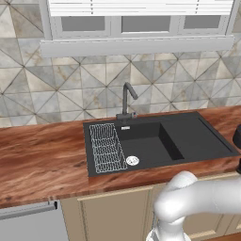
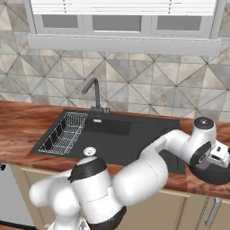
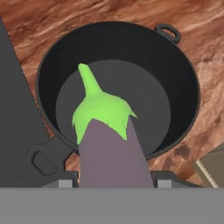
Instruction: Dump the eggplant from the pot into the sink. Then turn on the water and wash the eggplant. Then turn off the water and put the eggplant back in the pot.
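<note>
Broadly, the wooden worktop (image 1: 42,160) spans both base views, and the matte black sink (image 1: 197,136) is set into it below the tiled wall, with a wire rack (image 1: 106,147) at the basin's 9 o'clock side, a white drain (image 1: 132,160) on the basin floor and a dark faucet (image 1: 127,101) at 12 o'clock. No stream runs from the faucet.

Next in size, the pot (image 3: 179,87) stands on the worktop just beside the sink's drainboard edge; in the right base view its dark rim (image 2: 215,176) shows at about 4 o'clock from the basin, under the robot's wrist.

Smallest, the eggplant (image 3: 107,144) is held above the pot's open mouth. In the hand view its purple body rises from between the finger tips at 6 o'clock, and its long axis runs up toward 11 o'clock, green cap and stem leading, so the stem end points away from the end effector (image 3: 114,181) and over the pot floor. The fingers stand apart with the eggplant clamped between them.

My judgement is that the coming move is a lowering and release: the pot lies straight ahead along the gripper's line, roughly centred under the eggplant.

The hand view gives the grip and the pot's loop handles; the base views give the pot's place against the sink.
</note>
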